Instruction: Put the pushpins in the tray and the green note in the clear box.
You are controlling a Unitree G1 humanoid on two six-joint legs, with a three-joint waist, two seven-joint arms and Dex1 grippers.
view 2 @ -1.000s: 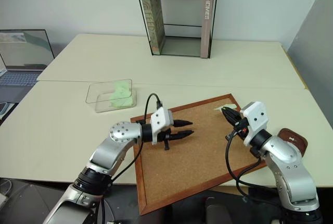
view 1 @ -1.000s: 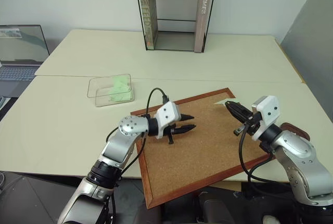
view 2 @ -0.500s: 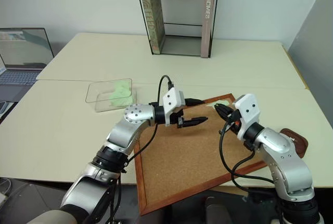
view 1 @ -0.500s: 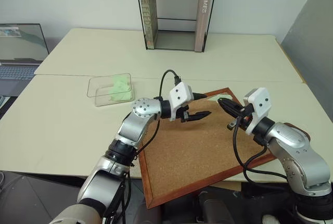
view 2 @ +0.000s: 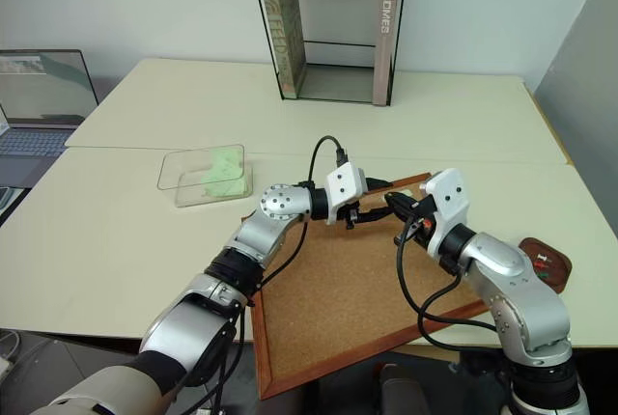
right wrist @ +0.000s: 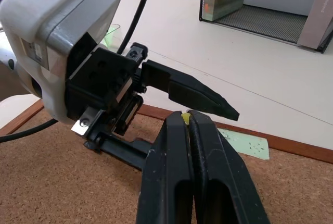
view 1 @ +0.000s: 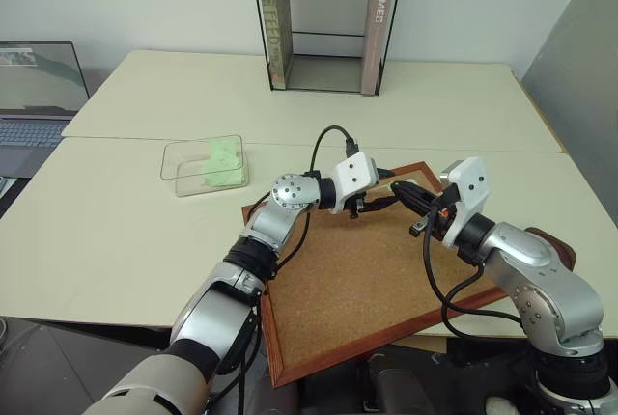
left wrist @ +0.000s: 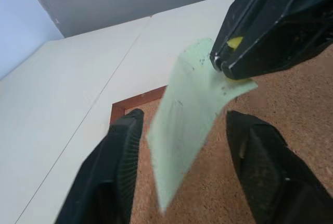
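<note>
Paper-thin and floppy, the green note [left wrist: 190, 117] hangs mid-frame, pinched with a yellow pushpin [left wrist: 235, 42] by the shut right fingers [left wrist: 270, 36]; the left fingers [left wrist: 125, 151], apart astride it, should clamp its free edge.

2 green notes [left wrist: 190, 114], 1 clear box [view 1: 203, 166], 1 tray [view 2: 544, 261], 2 upright books [view 1: 275, 19].

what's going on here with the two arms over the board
The right gripper is shut on a yellow pushpin at the edge of a green note, over the far corner of the corkboard. The left gripper is open, one finger on each side of that note, not yet closed on it. Green paper already lies in the clear box.
</note>
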